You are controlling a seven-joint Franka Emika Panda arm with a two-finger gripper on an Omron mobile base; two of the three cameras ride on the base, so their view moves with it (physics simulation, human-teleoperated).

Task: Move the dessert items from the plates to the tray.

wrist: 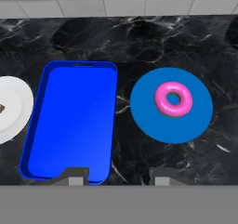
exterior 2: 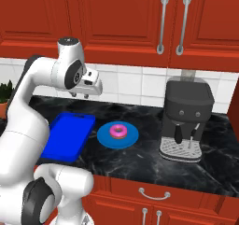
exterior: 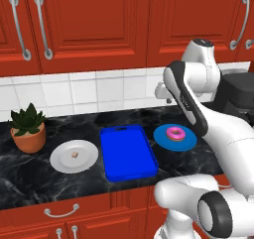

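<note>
A pink-frosted ring donut (wrist: pixel 173 99) lies on the round blue plate (wrist: pixel 153 121), right of the blue rectangular tray (wrist: pixel 69 121). The tray has nothing in it. Left of the tray, a tiny tan cube (exterior: pixel 75 155) sits on the white plate (exterior: pixel 62 159). My gripper (wrist: pixel 119 177) hangs high above the counter, over the gap between tray and blue plate, pointing down. Its fingertips (wrist: pixel 76 176) stand apart, open, with nothing between them. In the right base view the gripper (exterior 2: pixel 80 96) hovers near the tiled wall, above the tray (exterior 2: pixel 65 137) and well clear of the donut (exterior 2: pixel 117 131).
A potted plant (exterior: pixel 29 129) stands at the counter's left end. A dark coffee machine (exterior 2: pixel 186 121) sits right of the blue plate. Red cabinets hang above the white tile backsplash, and the black marble counter's front edge runs just below the tray.
</note>
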